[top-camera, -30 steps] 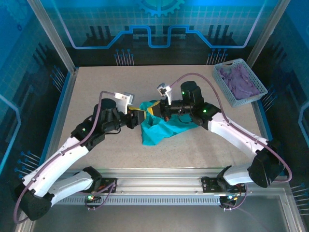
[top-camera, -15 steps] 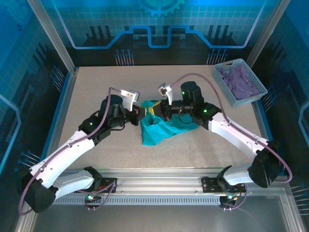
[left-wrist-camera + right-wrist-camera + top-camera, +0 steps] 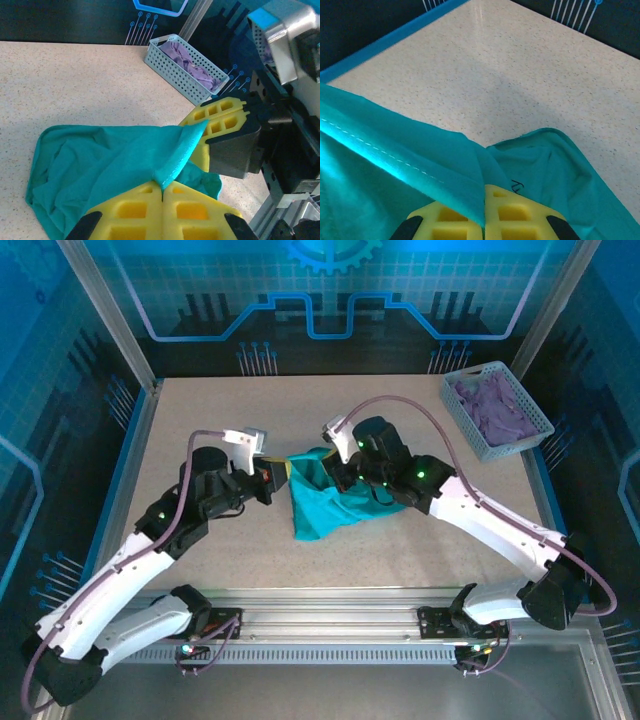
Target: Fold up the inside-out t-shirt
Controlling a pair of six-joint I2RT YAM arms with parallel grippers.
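Note:
The inside-out t-shirt (image 3: 325,502) is a bunched teal-green heap in the middle of the table, with a stitched hem pulled taut between both grippers. My left gripper (image 3: 281,476) is at its left edge, shut on the hem. In the left wrist view the t-shirt (image 3: 100,165) spreads over the table, and the hem runs from my left gripper (image 3: 162,186) up to the right gripper's yellow fingers (image 3: 220,117). My right gripper (image 3: 335,475) is shut on the shirt's upper edge. In the right wrist view the t-shirt (image 3: 385,150) enters my right gripper (image 3: 484,220).
A grey mesh basket (image 3: 497,411) holding purple cloth stands at the table's back right corner; it also appears as the basket (image 3: 185,67) in the left wrist view. Speckled tabletop (image 3: 200,420) lies around the shirt, bounded by a blue-edged frame.
The left gripper closed on the shirt's hem and rose slightly. The right gripper shifted slightly right and forward, still holding the shirt.

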